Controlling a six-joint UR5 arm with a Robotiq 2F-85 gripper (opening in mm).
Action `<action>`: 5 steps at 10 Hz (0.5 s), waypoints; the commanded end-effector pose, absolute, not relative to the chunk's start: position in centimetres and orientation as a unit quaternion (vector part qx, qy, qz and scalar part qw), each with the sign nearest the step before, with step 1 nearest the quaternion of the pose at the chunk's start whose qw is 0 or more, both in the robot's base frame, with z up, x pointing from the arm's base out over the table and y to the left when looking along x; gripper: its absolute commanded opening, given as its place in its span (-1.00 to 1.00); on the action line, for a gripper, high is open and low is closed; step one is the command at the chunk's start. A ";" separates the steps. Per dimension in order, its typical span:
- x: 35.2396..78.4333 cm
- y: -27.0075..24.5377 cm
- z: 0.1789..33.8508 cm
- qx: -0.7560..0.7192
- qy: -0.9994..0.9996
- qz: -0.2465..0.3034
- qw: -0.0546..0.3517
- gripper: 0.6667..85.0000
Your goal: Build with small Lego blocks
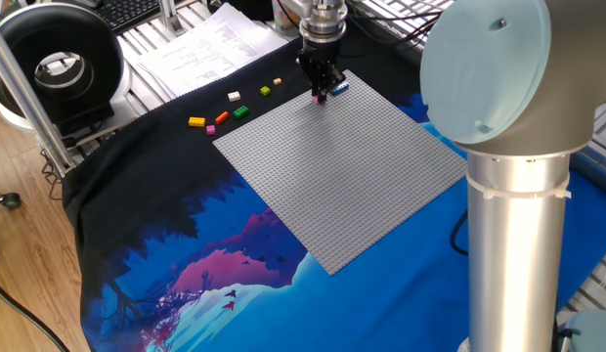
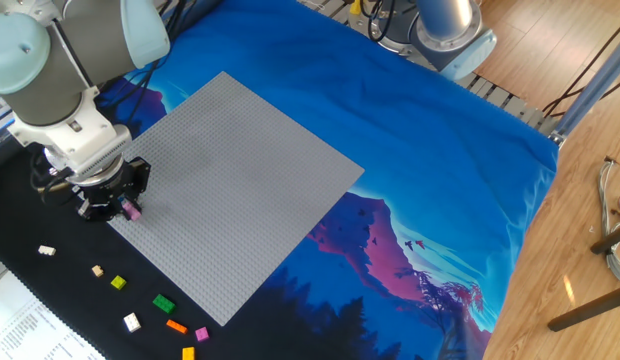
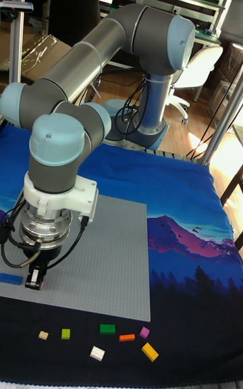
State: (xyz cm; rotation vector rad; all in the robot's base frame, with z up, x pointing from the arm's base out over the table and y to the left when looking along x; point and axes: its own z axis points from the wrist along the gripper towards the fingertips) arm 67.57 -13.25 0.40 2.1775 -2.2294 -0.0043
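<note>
My gripper (image 1: 319, 90) hangs over the far corner of the grey baseplate (image 1: 352, 171), shut on a small pink brick (image 1: 318, 98) held low over the studs; whether the brick touches them I cannot tell. The other fixed view shows the same gripper (image 2: 118, 206) and pink brick (image 2: 133, 211) at the plate's left corner. A blue brick (image 1: 340, 88) lies on the plate just beside the fingers. Several loose small Lego blocks lie on the black cloth: yellow (image 1: 196, 122), pink (image 1: 211, 129), orange (image 1: 223, 117), green (image 1: 241, 111), white (image 1: 234, 96), lime (image 1: 266, 91) and tan (image 1: 278, 82).
Printed paper sheets (image 1: 210, 49) and a black round device (image 1: 59, 64) sit beyond the bricks. The arm's large pale-blue joint (image 1: 498, 68) and column block the right foreground. A blue printed cloth (image 2: 420, 180) covers the table around the plate.
</note>
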 end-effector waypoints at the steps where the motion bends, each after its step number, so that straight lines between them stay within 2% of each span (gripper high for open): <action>1: 68.4 -14.1 1.9 0.710 -0.704 0.017 0.027 -0.56; 2: 68.6 -14.1 2.5 0.710 -0.703 0.021 0.035 -0.57; 5: 67.4 -13.0 0.9 0.699 -0.715 -0.022 0.010 -0.56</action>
